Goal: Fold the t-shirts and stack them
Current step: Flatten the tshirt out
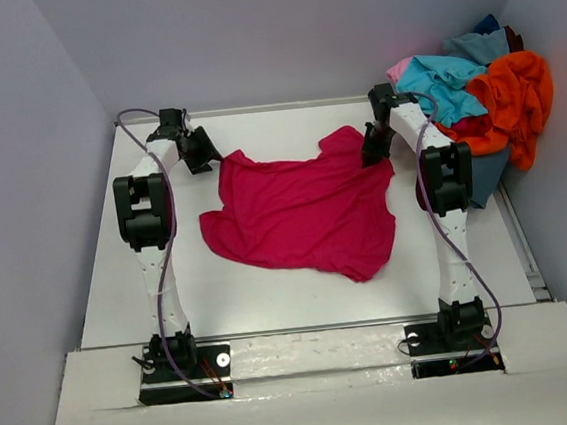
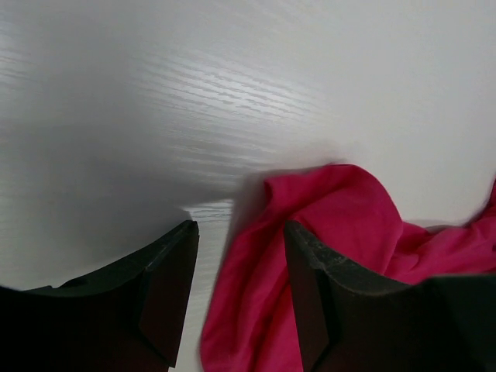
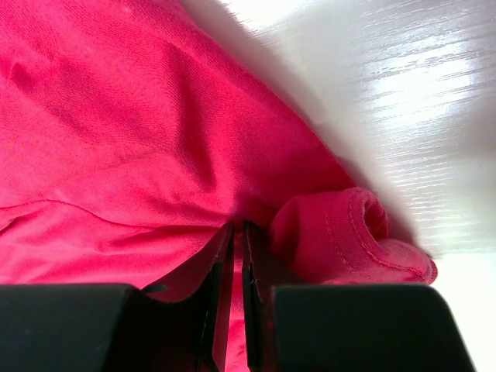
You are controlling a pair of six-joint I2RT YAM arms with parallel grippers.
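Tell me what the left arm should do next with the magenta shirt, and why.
Probably shut the left gripper on the shirt: its jaws stand open with the cloth's edge lying between them, while the right gripper is shut on the shirt's other side.

I counted one crimson shirt (image 1: 303, 211) on the table (image 1: 272, 304). At the table's far right corner lay one orange shirt (image 1: 519, 99), one turquoise shirt (image 1: 442, 82), one pink shirt (image 1: 400, 67) and one dark blue shirt (image 1: 487, 24). I had two arms: left arm (image 1: 148, 210), right arm (image 1: 446, 177).

White table (image 1: 273, 309), pale lilac walls (image 1: 296, 30)
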